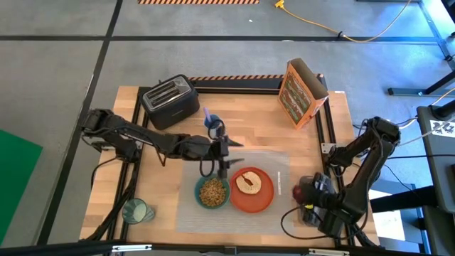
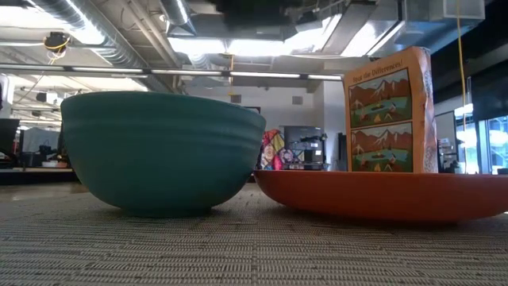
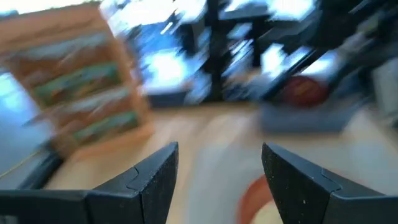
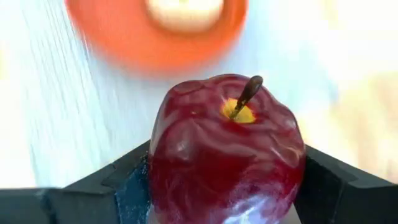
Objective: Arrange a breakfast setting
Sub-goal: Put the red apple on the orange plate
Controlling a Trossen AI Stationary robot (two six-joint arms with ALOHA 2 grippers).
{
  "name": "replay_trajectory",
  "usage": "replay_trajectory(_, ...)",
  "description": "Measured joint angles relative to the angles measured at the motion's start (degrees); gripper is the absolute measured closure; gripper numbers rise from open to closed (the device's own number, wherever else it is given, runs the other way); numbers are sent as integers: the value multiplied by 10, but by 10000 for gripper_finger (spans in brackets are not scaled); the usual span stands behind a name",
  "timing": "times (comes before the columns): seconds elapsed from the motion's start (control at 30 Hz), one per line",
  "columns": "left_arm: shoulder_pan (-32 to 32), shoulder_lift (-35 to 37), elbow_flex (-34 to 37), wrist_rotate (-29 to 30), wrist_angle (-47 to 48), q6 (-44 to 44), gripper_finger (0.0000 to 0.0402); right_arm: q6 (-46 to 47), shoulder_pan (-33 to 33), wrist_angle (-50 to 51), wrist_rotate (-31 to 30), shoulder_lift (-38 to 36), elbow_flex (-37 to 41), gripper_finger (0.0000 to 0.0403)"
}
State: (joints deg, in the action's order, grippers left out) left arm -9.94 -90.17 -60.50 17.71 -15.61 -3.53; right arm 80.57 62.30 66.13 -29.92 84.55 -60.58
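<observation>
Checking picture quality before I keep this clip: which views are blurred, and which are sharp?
Left wrist view: the whole background is smeared, the cereal box included; only its own open fingers look crisp. Right wrist view: the apple in the right gripper is sharp, the plate behind blurred. Low view: bowl sharp. High view: evenly sharp.

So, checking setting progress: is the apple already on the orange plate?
No, the apple sits clamped in the right gripper, off the plate.

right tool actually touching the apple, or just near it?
Touching. In the right wrist view both fingers press against the sides of the apple, no gap showing. The high view puts the right tool beside the plate.
</observation>
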Motion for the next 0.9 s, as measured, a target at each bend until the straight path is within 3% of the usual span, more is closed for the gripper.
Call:
replay_trajectory(0.17,-4,-71,4,-142,-191,0,175,-23,-1,-45,-247,-3,4,116)
replay_trajectory(0.3,-4,-133,5,-181,-311,1,175,-75,-15,-106,-367,1,8,118)
replay_trajectory(0.4,-1,-168,-1,-189,-367,1,175,-144,-43,-159,-386,4,8,117)
replay_trajectory(0.63,-4,-194,-53,-225,-354,-10,175,-323,-124,-291,-346,30,8,115)
replay_trajectory(0.9,-3,-194,-62,-227,-321,-11,203,-407,-145,-353,-326,35,8,114)
